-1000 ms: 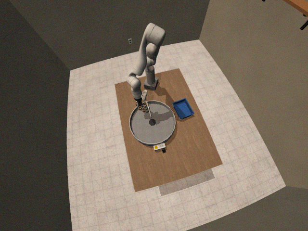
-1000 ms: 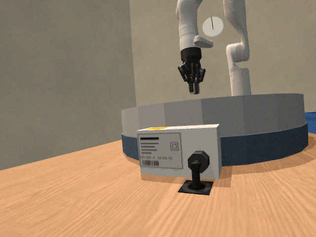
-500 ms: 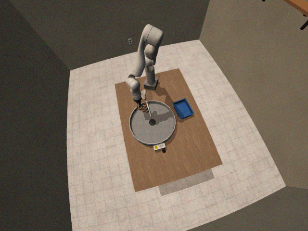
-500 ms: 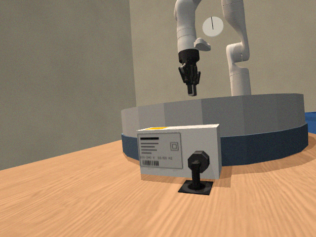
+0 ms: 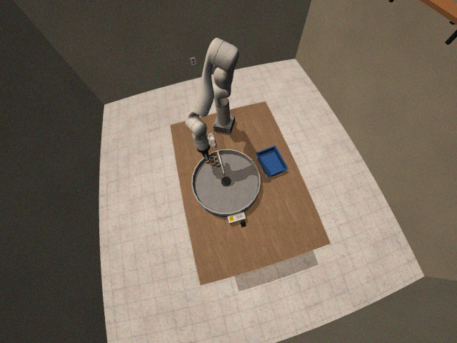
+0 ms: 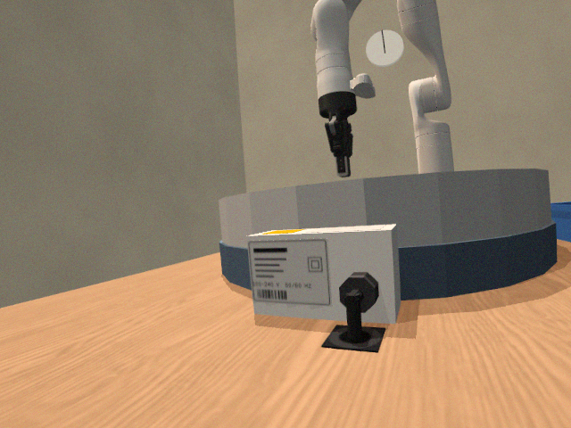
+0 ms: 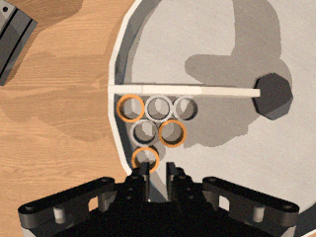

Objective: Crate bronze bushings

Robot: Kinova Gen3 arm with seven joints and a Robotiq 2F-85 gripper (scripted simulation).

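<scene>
Blk stand (image 5: pixel 243 224) (image 6: pixel 354 317), wht box (image 5: pixel 236 217) (image 6: pixel 361 249), label (image 6: pixel 290 271) "240 V"; end effector (image 5: pixel 207 160) (image 6: pixel 343 173) (image 7: pixel 157 172) slightly open, nothing gripped.

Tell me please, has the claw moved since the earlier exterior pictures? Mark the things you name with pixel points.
Yes. The claw (image 5: pixel 206 160) (image 6: pixel 343 174) (image 7: pixel 157 172) has come lower, nearer the turning table's rim (image 5: pixel 192 181) (image 6: pixel 438 202) (image 7: pixel 112 69), and slightly left in the exterior view.
</scene>
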